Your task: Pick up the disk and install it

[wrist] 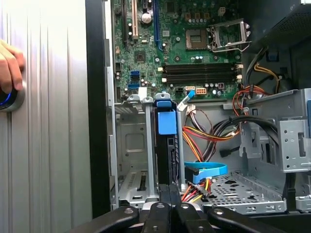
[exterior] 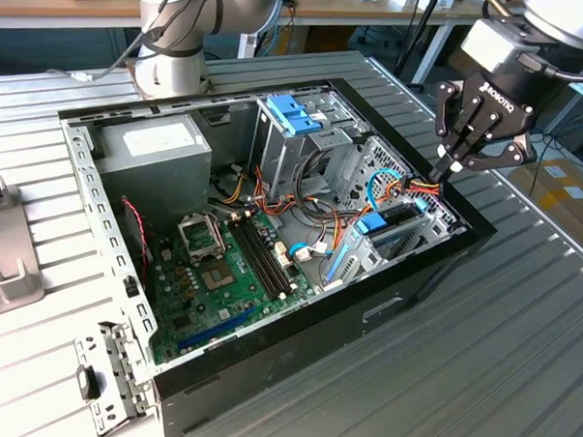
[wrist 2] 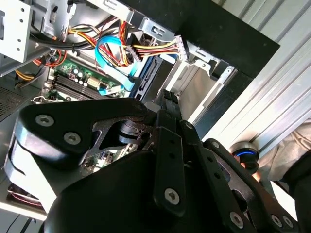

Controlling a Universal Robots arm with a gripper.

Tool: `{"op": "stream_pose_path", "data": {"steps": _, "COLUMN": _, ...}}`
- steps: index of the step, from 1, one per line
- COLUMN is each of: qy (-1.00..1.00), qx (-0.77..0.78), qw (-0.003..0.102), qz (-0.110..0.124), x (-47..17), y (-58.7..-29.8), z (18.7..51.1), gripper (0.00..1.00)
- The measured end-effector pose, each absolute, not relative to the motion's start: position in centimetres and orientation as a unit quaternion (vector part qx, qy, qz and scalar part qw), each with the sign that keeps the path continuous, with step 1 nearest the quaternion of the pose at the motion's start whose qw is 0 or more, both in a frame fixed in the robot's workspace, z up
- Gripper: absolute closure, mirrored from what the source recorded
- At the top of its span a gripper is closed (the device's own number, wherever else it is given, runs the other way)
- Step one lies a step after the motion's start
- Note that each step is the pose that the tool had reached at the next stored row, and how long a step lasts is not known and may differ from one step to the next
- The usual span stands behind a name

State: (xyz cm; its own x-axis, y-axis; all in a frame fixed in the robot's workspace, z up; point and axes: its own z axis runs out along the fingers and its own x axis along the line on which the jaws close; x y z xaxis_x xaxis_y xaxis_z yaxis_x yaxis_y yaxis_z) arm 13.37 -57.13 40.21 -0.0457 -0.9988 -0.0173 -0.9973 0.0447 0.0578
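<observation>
The disk (wrist: 167, 145) stands on edge in a slot of the metal drive bay (wrist: 131, 160), with a light-blue tab at its end. In the exterior view the disk (exterior: 386, 226) sits low in the bay by the case's wall on the exterior view's right. My gripper (exterior: 441, 172) hangs just above the far end of that bay, fingers brought together to a point and holding nothing. In the first wrist view the gripper (wrist: 170, 191) is in line with the disk's near end, very close to it; contact cannot be told. The second wrist view has the gripper (wrist 2: 167, 99) over the bay.
Orange, yellow and blue cables (exterior: 409, 185) run right beside the fingertips. The black case wall (exterior: 465, 231) is close on the exterior view's right. A blue-topped metal cage (exterior: 296, 117) and a grey power-supply box (exterior: 159, 145) stand at the back. A hand (wrist: 8, 63) rests on a round device on the table.
</observation>
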Motion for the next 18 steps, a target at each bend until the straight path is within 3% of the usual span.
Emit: {"op": "stream_pose_path", "data": {"steps": 18, "qy": -0.723, "qx": 0.691, "qw": 0.014, "qz": -0.027, "x": 13.64, "y": -57.13, "z": 40.19, "gripper": 0.89}}
